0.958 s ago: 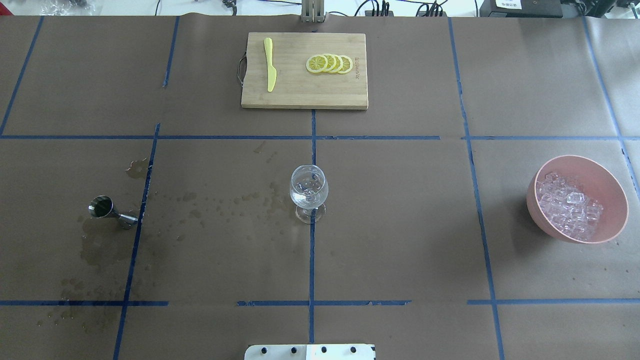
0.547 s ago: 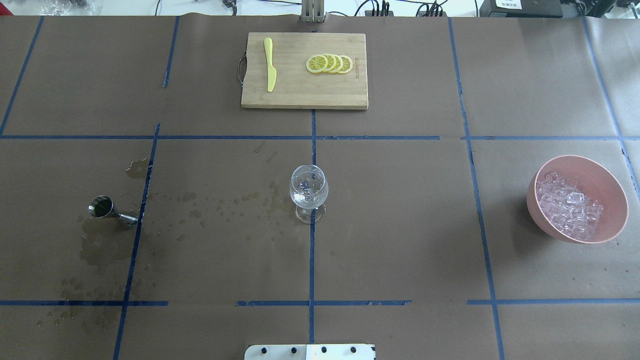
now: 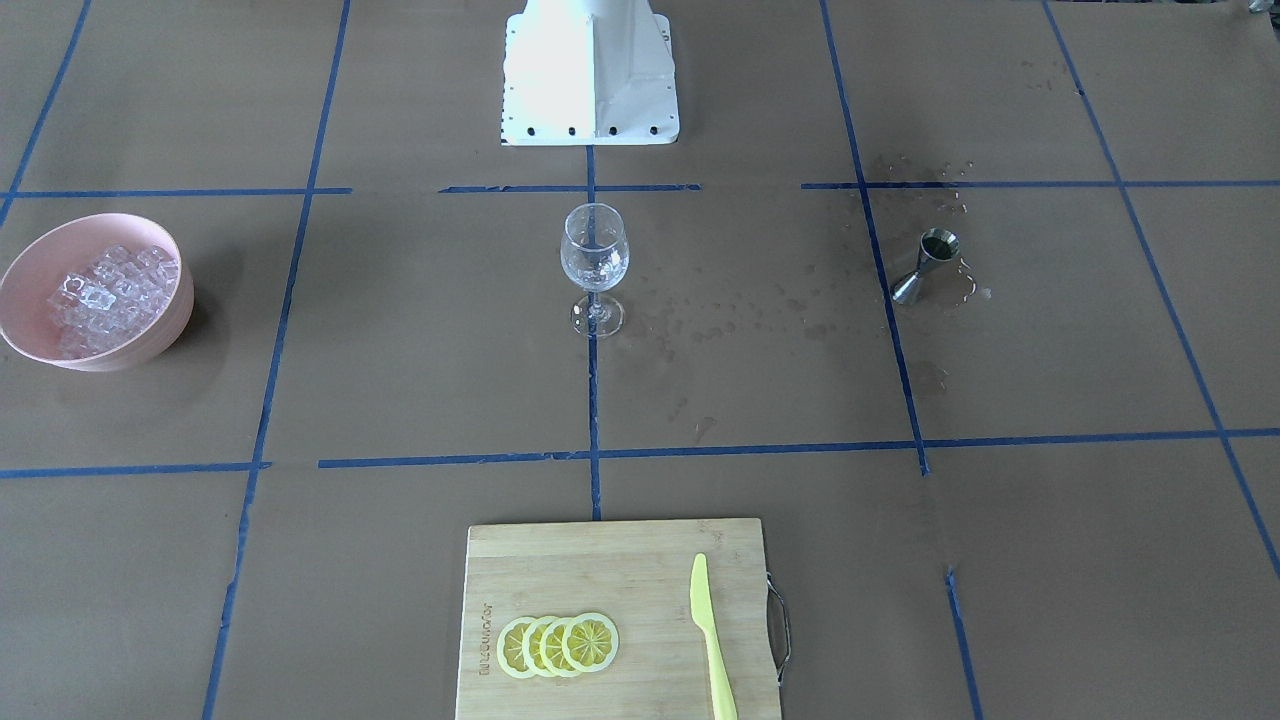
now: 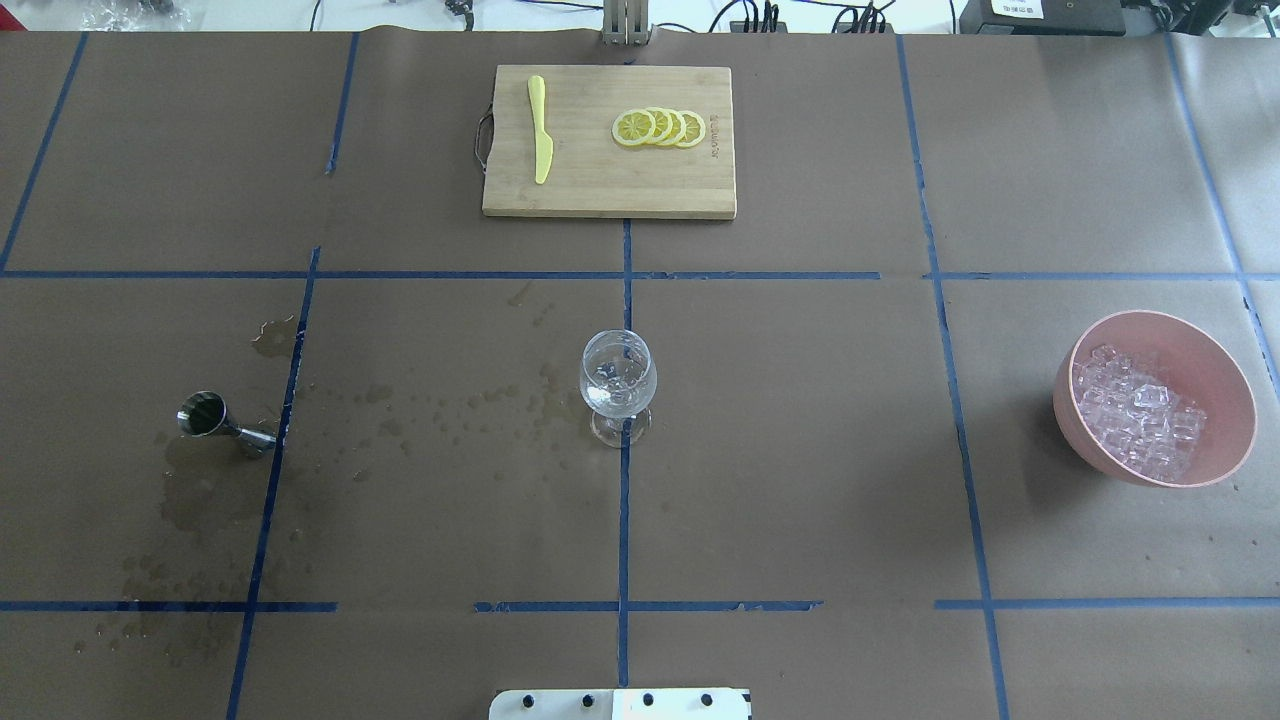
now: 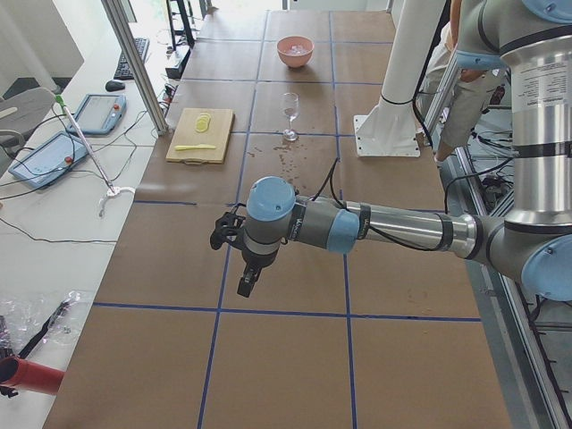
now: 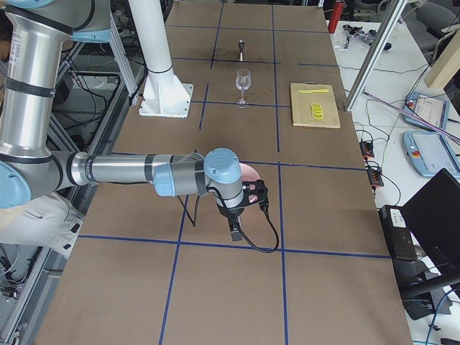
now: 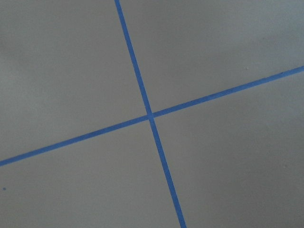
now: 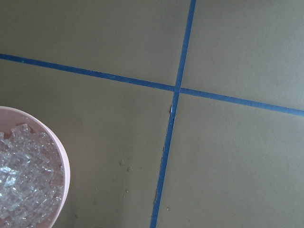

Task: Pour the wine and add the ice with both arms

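Ice (image 4: 1140, 420) fills the bowl (image 4: 1205, 365) near the desk's right edge; the jigger (image 4: 232, 429) toward the left sits empty. Left gripper (image 5: 243, 288) and right gripper (image 6: 235, 232) show only sidelong; I cannot tell if either is spread.

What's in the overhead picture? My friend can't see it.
A wine glass stands mid-table on brown paper taped with blue lines. A steel measuring cup sits far left beside wet spots, a pink bowl of ice far right, and a wooden board with lemon slices and a yellow knife at the back.
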`<control>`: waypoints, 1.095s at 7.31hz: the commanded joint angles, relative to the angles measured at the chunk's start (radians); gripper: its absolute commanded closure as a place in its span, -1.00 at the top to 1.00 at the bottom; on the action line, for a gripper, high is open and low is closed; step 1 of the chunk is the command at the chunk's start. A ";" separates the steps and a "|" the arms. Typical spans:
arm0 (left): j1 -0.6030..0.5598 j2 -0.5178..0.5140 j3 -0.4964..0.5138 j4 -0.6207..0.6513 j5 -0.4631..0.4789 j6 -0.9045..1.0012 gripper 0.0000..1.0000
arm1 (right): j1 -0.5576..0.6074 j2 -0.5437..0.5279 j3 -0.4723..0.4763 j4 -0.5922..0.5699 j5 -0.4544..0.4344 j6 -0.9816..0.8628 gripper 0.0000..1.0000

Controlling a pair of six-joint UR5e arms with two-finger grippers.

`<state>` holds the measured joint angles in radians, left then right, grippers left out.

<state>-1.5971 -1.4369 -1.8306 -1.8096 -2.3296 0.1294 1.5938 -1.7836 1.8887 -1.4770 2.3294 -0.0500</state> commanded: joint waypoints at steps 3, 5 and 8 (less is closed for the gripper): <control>-0.001 -0.064 0.104 -0.539 -0.002 -0.011 1.00 | 0.002 0.004 0.065 0.001 0.047 0.022 1.00; 0.002 -0.075 0.096 -0.634 0.007 -0.162 1.00 | 0.000 0.009 0.122 0.003 0.051 0.044 1.00; 0.231 -0.105 -0.009 -0.709 0.152 -0.501 1.00 | -0.012 0.007 0.122 0.141 0.051 0.245 1.00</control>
<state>-1.4787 -1.5259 -1.7775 -2.5060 -2.2774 -0.2105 1.5890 -1.7756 2.0113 -1.4186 2.3802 0.0763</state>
